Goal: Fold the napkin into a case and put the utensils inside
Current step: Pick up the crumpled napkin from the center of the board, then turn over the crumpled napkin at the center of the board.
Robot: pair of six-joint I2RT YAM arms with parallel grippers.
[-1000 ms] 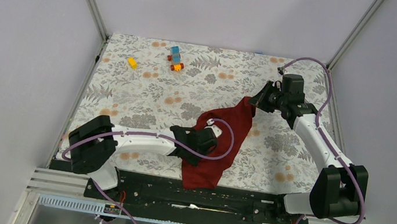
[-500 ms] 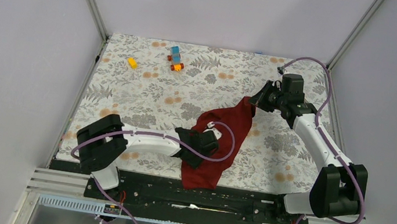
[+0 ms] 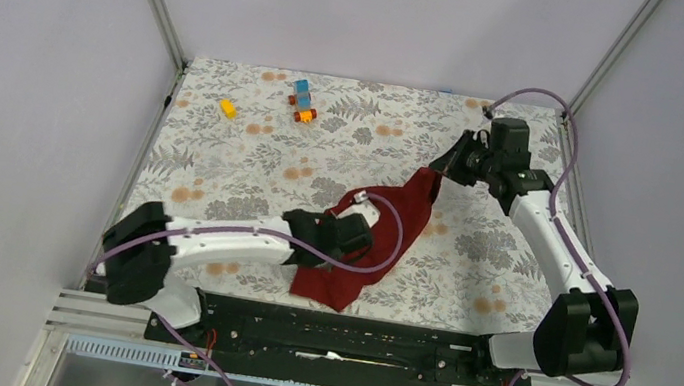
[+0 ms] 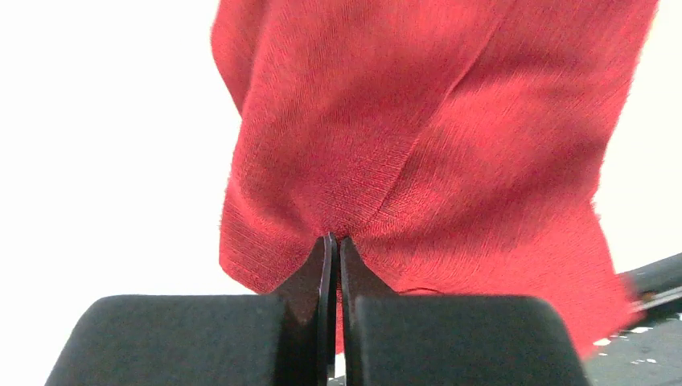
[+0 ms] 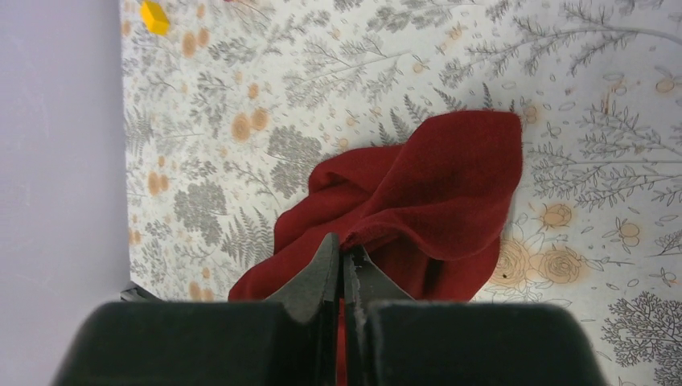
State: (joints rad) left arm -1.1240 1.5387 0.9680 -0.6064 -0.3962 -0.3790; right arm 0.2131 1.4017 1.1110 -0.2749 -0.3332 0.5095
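Observation:
The dark red napkin [image 3: 392,228] hangs rumpled between my two grippers over the middle of the floral table. My left gripper [image 3: 359,228] is shut on its near edge; in the left wrist view the jaws [image 4: 334,241] pinch the red cloth [image 4: 434,137]. My right gripper [image 3: 437,174] is shut on the far corner; in the right wrist view the jaws [image 5: 343,248] clamp a fold of the napkin [image 5: 434,201]. No folded case shows. The fork and knife are out of view.
A yellow toy block [image 3: 227,108] lies at the far left and also shows in the right wrist view [image 5: 154,16]. A small blue and orange block stack [image 3: 301,101] stands at the far middle. Metal frame posts and grey walls bound the table [image 3: 220,171].
My left gripper has drawn the napkin's near part left and away from the front edge. My right gripper has lifted its corner slightly.

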